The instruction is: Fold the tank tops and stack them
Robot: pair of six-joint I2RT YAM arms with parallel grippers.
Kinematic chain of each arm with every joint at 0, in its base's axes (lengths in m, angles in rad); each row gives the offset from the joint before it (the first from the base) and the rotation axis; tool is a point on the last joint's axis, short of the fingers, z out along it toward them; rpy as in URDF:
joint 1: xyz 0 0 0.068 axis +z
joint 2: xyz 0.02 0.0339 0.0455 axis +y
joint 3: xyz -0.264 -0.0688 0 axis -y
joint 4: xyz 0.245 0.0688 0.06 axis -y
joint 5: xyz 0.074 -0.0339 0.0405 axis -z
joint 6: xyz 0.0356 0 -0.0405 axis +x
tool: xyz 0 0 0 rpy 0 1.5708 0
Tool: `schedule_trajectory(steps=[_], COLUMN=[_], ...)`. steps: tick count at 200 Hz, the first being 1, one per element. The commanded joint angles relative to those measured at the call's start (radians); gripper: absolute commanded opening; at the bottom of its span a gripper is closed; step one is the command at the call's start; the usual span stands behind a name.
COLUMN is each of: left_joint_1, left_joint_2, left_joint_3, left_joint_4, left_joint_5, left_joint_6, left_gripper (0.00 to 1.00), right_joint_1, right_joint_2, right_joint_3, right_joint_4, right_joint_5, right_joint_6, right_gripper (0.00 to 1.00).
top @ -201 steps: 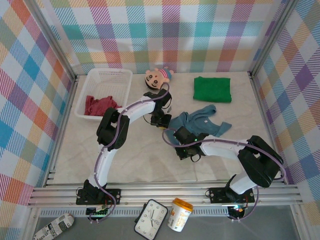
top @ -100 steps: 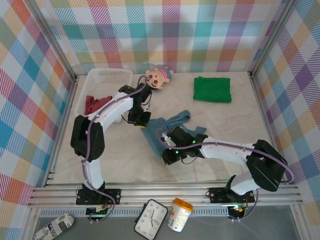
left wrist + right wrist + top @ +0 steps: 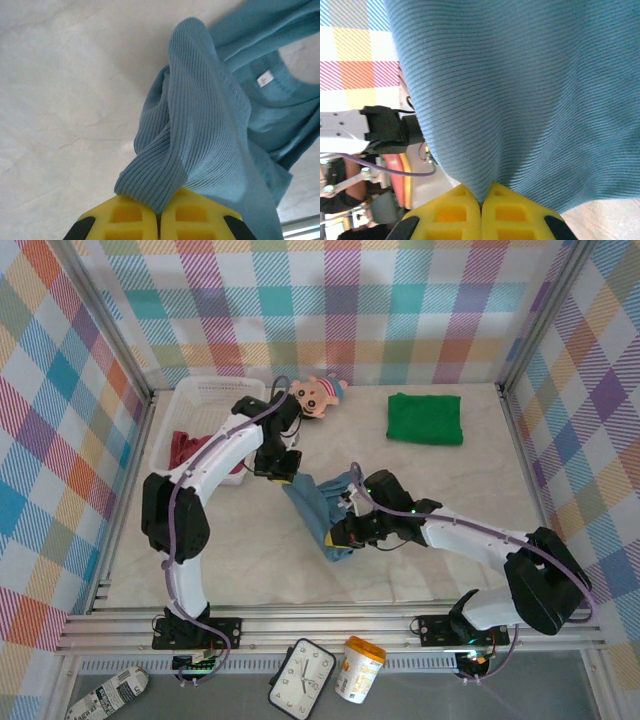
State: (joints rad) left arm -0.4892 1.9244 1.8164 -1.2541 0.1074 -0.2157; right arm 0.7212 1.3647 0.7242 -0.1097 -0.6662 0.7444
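The blue-grey tank top (image 3: 318, 508) hangs bunched between my two grippers over the middle of the table. My left gripper (image 3: 280, 472) is shut on its far corner; in the left wrist view the yellow jaws (image 3: 160, 214) pinch a ribbed fold of the top (image 3: 210, 120). Nearer the front, my right gripper (image 3: 343, 535) is shut on another edge, and the right wrist view has ribbed cloth (image 3: 520, 95) caught between its jaws (image 3: 481, 201). The green tank top (image 3: 425, 418) lies folded at the back right. The dark red tank top (image 3: 192, 448) sits crumpled in the basket.
A white mesh basket (image 3: 212, 392) stands at the back left. A big-headed doll (image 3: 318, 393) lies next to it at the back centre. Checked walls enclose the table. A clock (image 3: 303, 676) and a cup (image 3: 360, 667) sit below the front rail.
Both arms have lifted the blue-grey top off the table, and it now hangs bunched between the grippers. The left arm swung toward the basket.
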Motion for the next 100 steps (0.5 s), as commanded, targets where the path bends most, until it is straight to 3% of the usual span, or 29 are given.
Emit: schedule_trajectory(steps=[1, 100], left_joint_1=[-0.001, -0.024], left_joint_2=[0.071, 0.382], left_joint_3=[0.084, 0.466], left_joint_4=[-0.022, -0.015], left_joint_5=[0.046, 0.164], left_joint_6=[-0.013, -0.039], left_gripper=[0.02, 0.05], right_joint_1=[-0.048, -0.351], right_joint_2=[0.01, 0.006], right_joint_3=[-0.038, -0.06], right_joint_4=[0.073, -0.03], right_joint_5=[-0.153, -0.226], right_joint_6=[0.08, -0.005], right_gripper=[0.06, 0.09])
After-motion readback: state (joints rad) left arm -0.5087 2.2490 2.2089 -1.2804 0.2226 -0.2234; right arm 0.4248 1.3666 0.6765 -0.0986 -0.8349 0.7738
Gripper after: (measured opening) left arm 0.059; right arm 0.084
